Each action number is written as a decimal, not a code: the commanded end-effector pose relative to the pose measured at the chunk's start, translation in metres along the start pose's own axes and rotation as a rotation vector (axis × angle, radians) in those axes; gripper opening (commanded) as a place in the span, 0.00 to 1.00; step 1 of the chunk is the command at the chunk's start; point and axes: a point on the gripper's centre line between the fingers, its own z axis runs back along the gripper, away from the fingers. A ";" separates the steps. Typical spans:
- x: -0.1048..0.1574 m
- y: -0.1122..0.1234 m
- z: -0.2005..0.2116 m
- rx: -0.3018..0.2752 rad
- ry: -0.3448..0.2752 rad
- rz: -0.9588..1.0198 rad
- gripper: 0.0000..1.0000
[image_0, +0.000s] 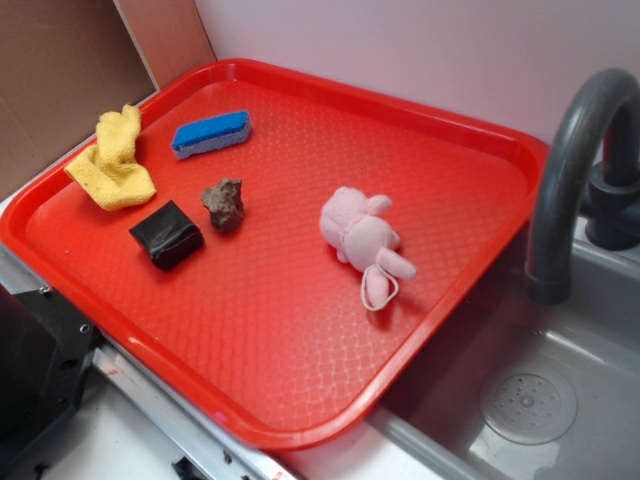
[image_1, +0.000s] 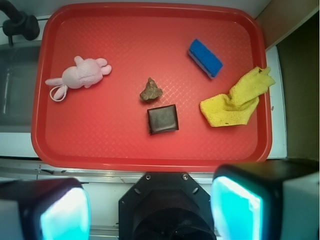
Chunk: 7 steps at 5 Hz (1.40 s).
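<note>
The tool is spread wide and holds nothing. It hangs up high by the near edge of the red tray. The black block lies in the middle of the tray, closest to the tool. The brown rock is in the middle of the tray too. The pink bunny lies at the tray's sink side. The blue sponge and yellow cloth lie at the tray's other side.

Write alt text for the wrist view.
Open gripper, holding nothing, fills the foreground before a red tray. On the tray lie a pink plush toy, brown rock, black block, blue sponge and yellow cloth.
</note>
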 end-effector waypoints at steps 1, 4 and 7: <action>0.000 0.000 0.000 0.000 0.000 0.000 1.00; 0.033 -0.036 -0.012 -0.120 -0.006 0.620 1.00; 0.106 -0.082 -0.084 -0.035 0.038 1.132 1.00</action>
